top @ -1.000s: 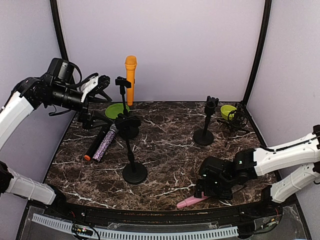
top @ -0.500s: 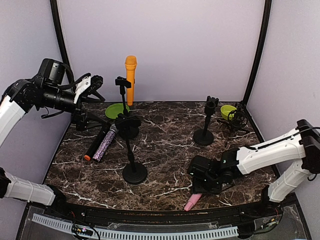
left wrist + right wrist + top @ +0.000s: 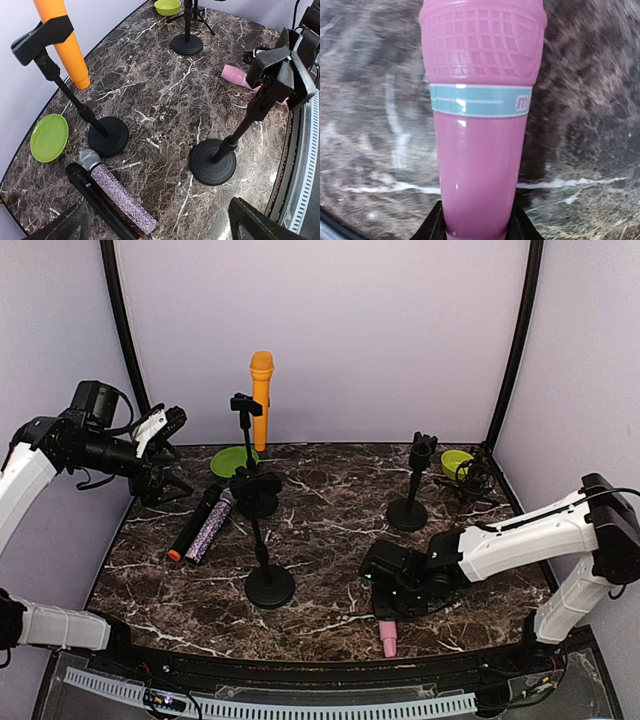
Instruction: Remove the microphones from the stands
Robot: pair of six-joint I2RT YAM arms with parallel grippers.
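An orange microphone (image 3: 261, 390) (image 3: 62, 45) stands upright in the clip of a black stand (image 3: 243, 408) (image 3: 100, 131) at the back left. My left gripper (image 3: 165, 427) (image 3: 160, 235) hovers open to the left of it, well apart, with nothing between its fingers. A pink microphone (image 3: 388, 638) (image 3: 480, 150) lies on the marble table (image 3: 330, 530) near the front edge. My right gripper (image 3: 387, 614) (image 3: 476, 225) sits low over the table, its fingers pressed against both sides of the pink handle.
An empty stand (image 3: 268, 585) (image 3: 214, 161) is at front centre, another (image 3: 408, 510) (image 3: 187, 44) at back right. A purple glitter microphone (image 3: 212, 527) (image 3: 117, 200) and a black one (image 3: 190, 530) lie at left. Green plate (image 3: 233, 460), green bowl (image 3: 456, 462), small tripod (image 3: 475, 485) behind.
My right gripper slid left and closed onto the pink microphone, which swung to point at the front edge. My left arm drew back to the left, away from the orange microphone.
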